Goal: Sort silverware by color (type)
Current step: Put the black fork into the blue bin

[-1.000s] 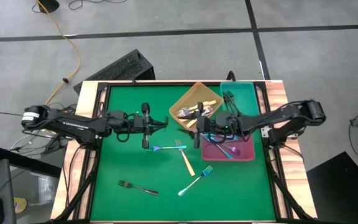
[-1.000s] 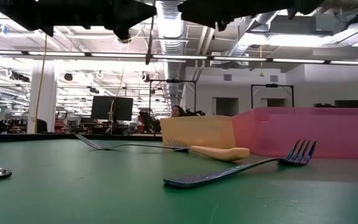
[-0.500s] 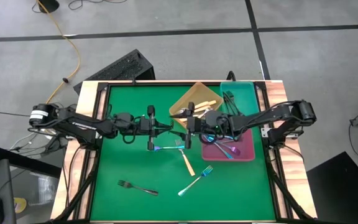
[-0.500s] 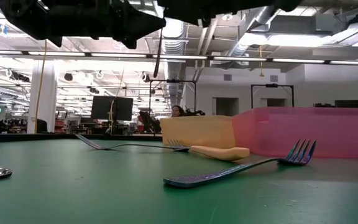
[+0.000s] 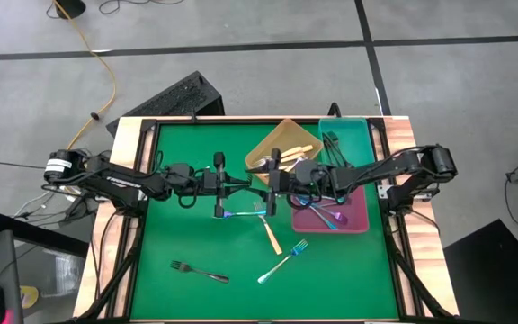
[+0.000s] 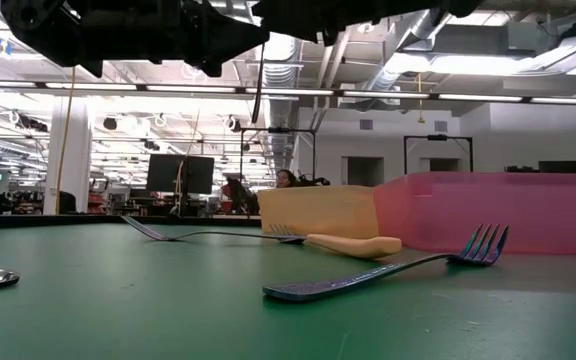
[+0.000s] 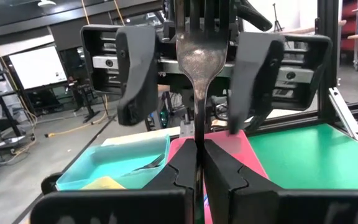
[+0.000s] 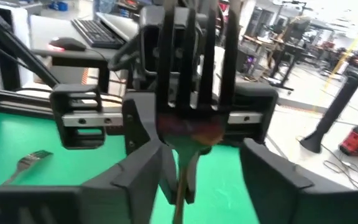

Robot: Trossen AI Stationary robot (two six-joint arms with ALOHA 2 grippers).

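From where I sit, four forks still lie loose on the tabletop (image 5: 169, 297): a black fork (image 5: 198, 270) nearest the left, then blue and cream ones. My left end effector (image 5: 241, 184) is clenched on a dark fork (image 7: 196, 68) held aloft mid-table, facing the right end effector (image 5: 261, 186), which stands released around its tines. The trays (image 5: 281, 140) already hold several pieces.

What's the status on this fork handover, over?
Left pincer shut on the slim dark metal fork, held mid-air. Right pincer open, straddling the tines, not yet gripping. The fork between them.
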